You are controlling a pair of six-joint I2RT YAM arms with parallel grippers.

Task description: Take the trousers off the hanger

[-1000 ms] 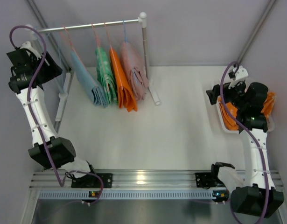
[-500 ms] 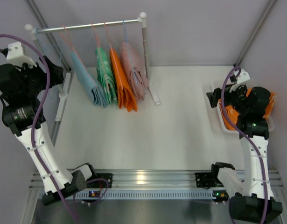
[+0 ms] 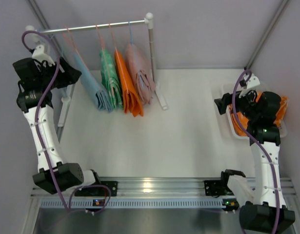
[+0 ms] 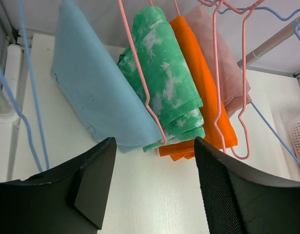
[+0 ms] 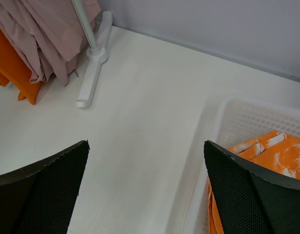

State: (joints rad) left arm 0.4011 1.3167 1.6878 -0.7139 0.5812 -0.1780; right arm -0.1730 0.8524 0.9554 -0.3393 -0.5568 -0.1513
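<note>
On the rack (image 3: 96,27), light blue trousers (image 4: 101,97) hang near the gaping left pincer (image 4: 154,187).

light blue trousers (image 4: 98,105): soft matt cloth, we see
orange trousers (image 4: 198,83): the same matt cloth
hangers (image 4: 139,73): thin smooth wire, faintly glossy
rail (image 3: 91,26): bright metal, we judge
basket (image 5: 247,122): white plastic lattice
worktop (image 5: 140,136): white, matt, smooth to our eyes
jaws: black, matt, finely dimpled faces

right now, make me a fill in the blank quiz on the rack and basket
The rail carries ____ hanging garments. The green trousers hang between the light blue trousers and the ____ ones. The printed orange trousers lie in the white ____. The left gripper and right gripper are both ____.
Answers: four, orange, basket, open.
</note>
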